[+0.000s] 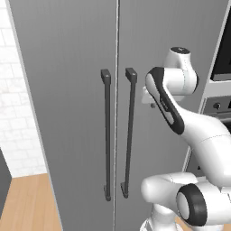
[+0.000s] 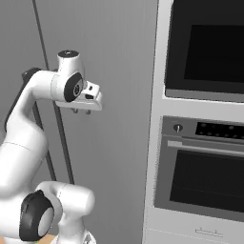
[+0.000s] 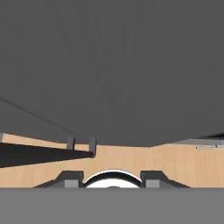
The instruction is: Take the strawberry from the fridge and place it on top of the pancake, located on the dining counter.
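Left base view has the fridge across most of the frame: a tall grey cabinet with both doors shut, a thin pale seam running down between them. Two long dark vertical handles flank that seam, one on each door, close together and parallel. No shelves or contents can be seen past the closed doors.

The gripper is held up in front of the right-hand door, to the right of the handles and near their upper ends. In the right base view its two short fingertips point downward under the white hand, apart from the door surface and holding nothing. In the hand view the two dark fingertips rise well apart at the bottom edge, so the jaws are spread with a round white-and-black part of the robot showing between them. That view looks down along the grey door face to the wooden floor, with the lower ends of the two handles showing beside each other at lower left.

Right of the fridge stands a white column with built-in ovens: a dark-glass unit above, and below it one with a knob, a control strip and a bar handle. Left of the fridge is a white tiled wall above the wooden floor.
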